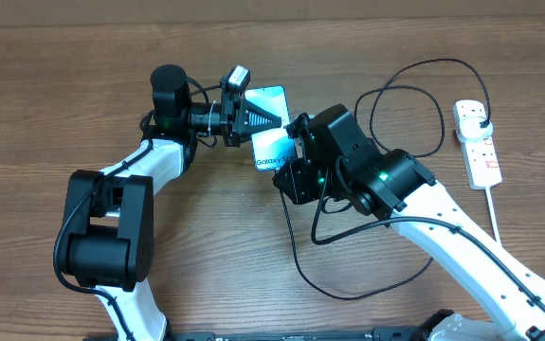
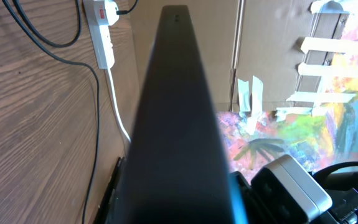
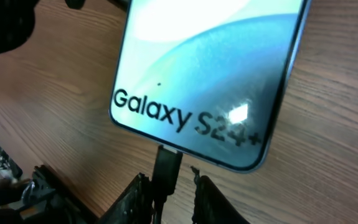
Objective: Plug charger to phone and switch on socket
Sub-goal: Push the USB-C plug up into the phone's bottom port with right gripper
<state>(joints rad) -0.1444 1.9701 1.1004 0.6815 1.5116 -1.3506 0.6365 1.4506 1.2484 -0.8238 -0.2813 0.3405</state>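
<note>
The phone (image 1: 270,99) is held above the middle of the table, its cyan screen (image 3: 210,68) reading "Galaxy S24+". My left gripper (image 1: 270,118) is shut on the phone's left side, and the phone's dark edge (image 2: 175,124) fills the left wrist view. The charger's connector (image 3: 166,165) sits in the port on the phone's near edge. My right gripper (image 3: 170,178) is just behind the connector with its jaws parted. The connector touches one finger, with a gap to the other. The black cable (image 1: 300,256) loops across the table to a plug (image 1: 481,118) in the white socket (image 1: 481,152).
The socket (image 2: 104,31) lies near the right edge with its thick white cord (image 1: 493,204) trailing toward the front. Black cable loops (image 1: 407,104) lie between the right arm and the socket. Both arms crowd the table's middle.
</note>
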